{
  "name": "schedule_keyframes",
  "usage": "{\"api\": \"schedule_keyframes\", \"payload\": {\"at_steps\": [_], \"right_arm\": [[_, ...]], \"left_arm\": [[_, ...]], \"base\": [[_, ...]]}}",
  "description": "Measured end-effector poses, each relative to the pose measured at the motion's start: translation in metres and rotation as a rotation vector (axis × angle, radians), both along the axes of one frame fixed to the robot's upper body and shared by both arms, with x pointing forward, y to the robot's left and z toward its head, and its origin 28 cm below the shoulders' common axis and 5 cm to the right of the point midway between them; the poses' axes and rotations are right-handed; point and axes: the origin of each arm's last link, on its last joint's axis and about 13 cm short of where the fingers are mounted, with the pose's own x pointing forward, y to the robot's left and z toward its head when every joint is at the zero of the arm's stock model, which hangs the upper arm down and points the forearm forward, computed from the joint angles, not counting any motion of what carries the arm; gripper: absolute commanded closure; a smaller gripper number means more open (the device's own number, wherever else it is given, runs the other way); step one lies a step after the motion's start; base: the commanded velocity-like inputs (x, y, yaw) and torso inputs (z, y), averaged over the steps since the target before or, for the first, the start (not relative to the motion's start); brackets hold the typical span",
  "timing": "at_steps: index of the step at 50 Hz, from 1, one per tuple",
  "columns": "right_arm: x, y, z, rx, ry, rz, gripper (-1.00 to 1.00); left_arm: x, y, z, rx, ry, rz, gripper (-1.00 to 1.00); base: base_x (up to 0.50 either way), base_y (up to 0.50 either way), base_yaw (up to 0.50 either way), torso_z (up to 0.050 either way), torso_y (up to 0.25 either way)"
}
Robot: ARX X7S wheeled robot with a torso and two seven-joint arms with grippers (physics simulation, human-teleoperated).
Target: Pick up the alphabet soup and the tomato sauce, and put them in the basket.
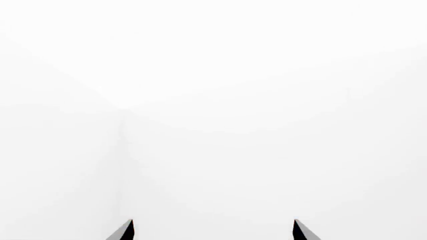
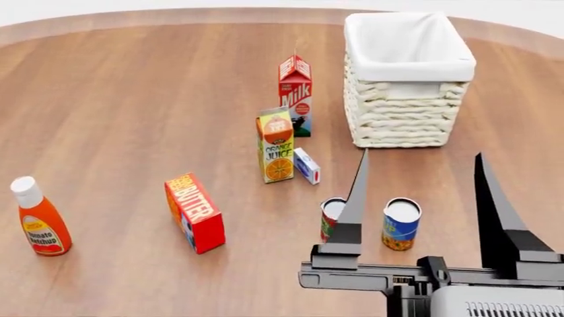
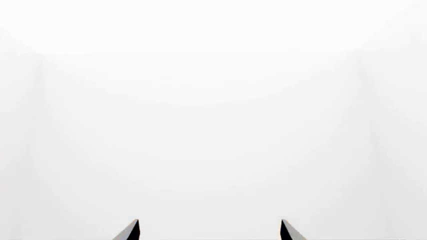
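In the head view the alphabet soup, a blue can with a silvery top, stands upright on the wooden table. Just to its left stands the tomato sauce, partly hidden behind one finger of my right gripper. That gripper rises from the lower right, open, with the soup can seen between its fingers and nothing held. The basket stands at the back right, beyond the cans. My left gripper and right gripper show only spread fingertips against plain white in their wrist views. The left arm is out of the head view.
A milk carton, an orange juice carton and a small blue-white box stand left of the basket. A red butter box sits mid-left and an orange ketchup bottle at the far left.
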Motion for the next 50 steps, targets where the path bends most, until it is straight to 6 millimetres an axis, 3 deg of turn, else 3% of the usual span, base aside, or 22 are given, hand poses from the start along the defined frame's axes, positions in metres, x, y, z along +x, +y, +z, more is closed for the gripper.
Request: {"api": "schedule_keyframes", "payload": {"at_steps": [29,50], "right_arm": [[-0.0006,0.0012,-0.0049,-0.010,0.015,0.005,-1.00],[-0.0014,0.0014,-0.0074,-0.022,0.023,-0.010,-1.00]], "left_arm": [[-0.0003,-0.0024,0.0014,0.000,-0.006,-0.017,-1.00],[-0.0015,-0.0043,0.0024,0.004,-0.012,-0.019,-1.00]], "base": [[0.00,-0.21,0.00,0.000,0.000],[0.28,0.00,0.00,0.000,0.000]]}}
